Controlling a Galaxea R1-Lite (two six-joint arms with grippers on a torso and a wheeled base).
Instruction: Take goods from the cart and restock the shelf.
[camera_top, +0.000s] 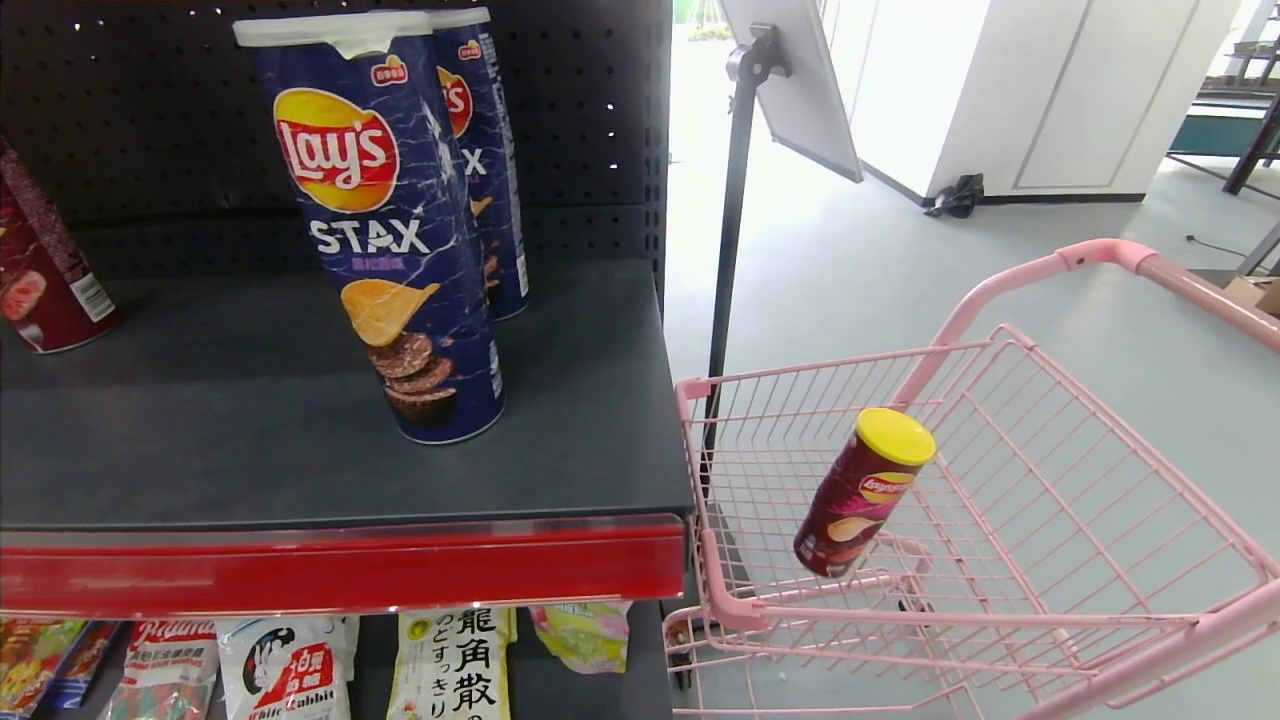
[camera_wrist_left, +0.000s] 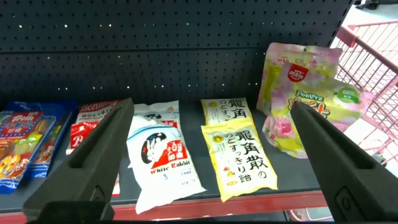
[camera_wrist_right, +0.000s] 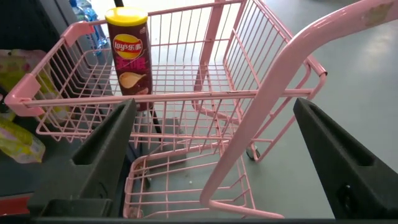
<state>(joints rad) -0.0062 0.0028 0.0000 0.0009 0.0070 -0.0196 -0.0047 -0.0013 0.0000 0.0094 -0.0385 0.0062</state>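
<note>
A maroon chip can (camera_top: 865, 490) with a yellow lid stands lid-up in the pink cart (camera_top: 1110, 252), near the basket wall on the shelf side. In the right wrist view, the same can (camera_wrist_right: 129, 59) stands close against the wire wall at a corner of the basket. Nothing touches it.

The right gripper (camera_wrist_right: 212, 102) hangs over the cart's handle side, well apart from the can. Its two dark fingers (camera_wrist_right: 93, 162) are spread wide and hold nothing. The left gripper (camera_wrist_left: 211, 106) is also spread wide and empty. It faces the lower shelf, where a white bag (camera_wrist_left: 161, 155), two yellow bags (camera_wrist_left: 239, 152) and pink-and-green pouches (camera_wrist_left: 305, 93) lie side by side. Red and blue packets (camera_wrist_left: 37, 137) lie farther along.

The cart stands just beside the end of the dark upper shelf (camera_top: 200, 440), which has a red strip (camera_top: 340, 565) along its front edge. Two tall blue cans (camera_top: 395, 230) stand upright on that shelf, one behind the other. A dark red can (camera_top: 40, 270) stands at the shelf's far left. A black stand with a white board (camera_top: 735, 200) rises between the shelf and the cart.
</note>
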